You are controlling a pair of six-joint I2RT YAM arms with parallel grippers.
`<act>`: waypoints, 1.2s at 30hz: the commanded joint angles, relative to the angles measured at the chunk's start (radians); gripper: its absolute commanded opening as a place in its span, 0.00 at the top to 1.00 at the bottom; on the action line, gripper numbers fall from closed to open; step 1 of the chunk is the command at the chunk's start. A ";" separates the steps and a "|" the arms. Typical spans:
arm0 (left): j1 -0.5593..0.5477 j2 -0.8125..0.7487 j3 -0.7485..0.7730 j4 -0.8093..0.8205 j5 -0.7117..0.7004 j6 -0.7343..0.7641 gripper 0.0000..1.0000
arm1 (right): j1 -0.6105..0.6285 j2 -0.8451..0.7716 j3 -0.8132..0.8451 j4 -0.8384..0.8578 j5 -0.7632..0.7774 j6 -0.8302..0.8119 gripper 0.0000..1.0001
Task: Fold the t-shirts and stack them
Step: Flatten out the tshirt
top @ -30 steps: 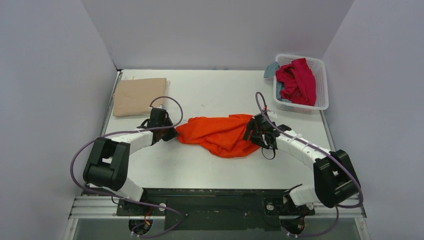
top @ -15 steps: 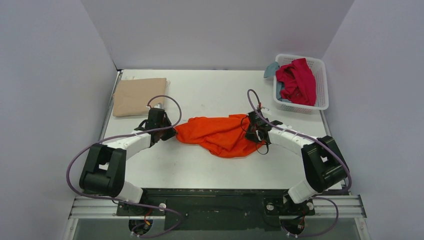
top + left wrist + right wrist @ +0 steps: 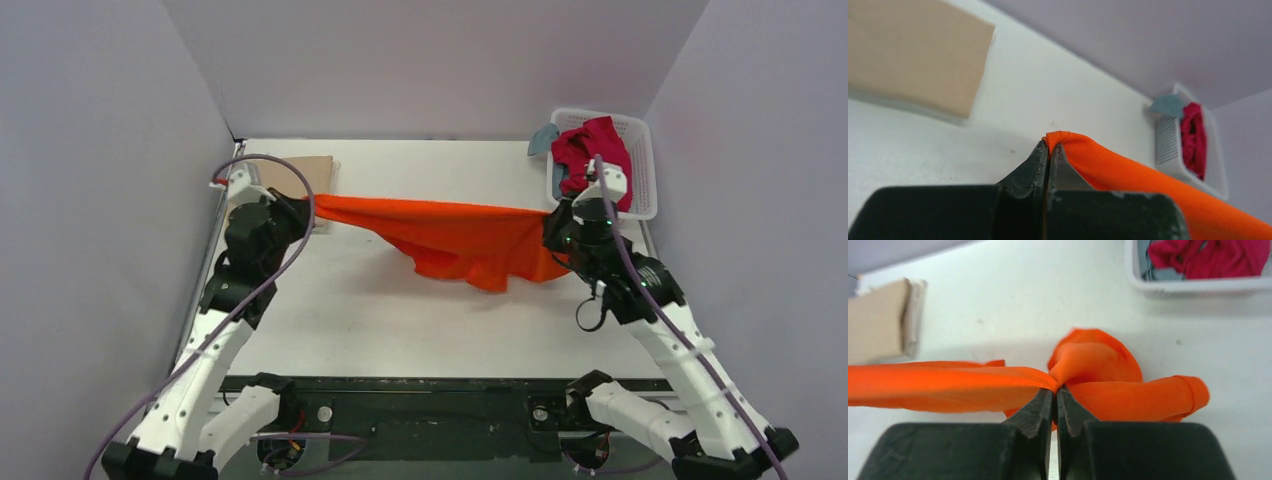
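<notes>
Top view: the orange t-shirt (image 3: 455,235) hangs stretched between the left pincer (image 3: 303,202) and the right pincer (image 3: 551,229), its middle sagging toward the bench (image 3: 400,320) below them.

Left wrist view: the jaws are clamped on a hemmed edge (a thin bite).

Right wrist view: the jaws are pinched on bunched cloth.

To do this step well, I'd keep both pincers level and the cloth taut, then lower them evenly so the shirt lands flat.
</notes>
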 commanded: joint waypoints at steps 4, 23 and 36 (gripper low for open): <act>0.002 -0.284 0.261 -0.105 -0.133 0.072 1.00 | -0.003 -0.183 0.233 -0.159 -0.046 -0.173 1.00; 0.004 -0.437 0.366 -0.265 -0.028 0.040 1.00 | -0.003 -0.192 0.479 -0.471 -0.381 -0.067 1.00; 0.020 0.230 -0.033 -0.016 -0.147 -0.076 1.00 | -0.163 0.631 0.308 -0.174 -0.186 -0.155 0.80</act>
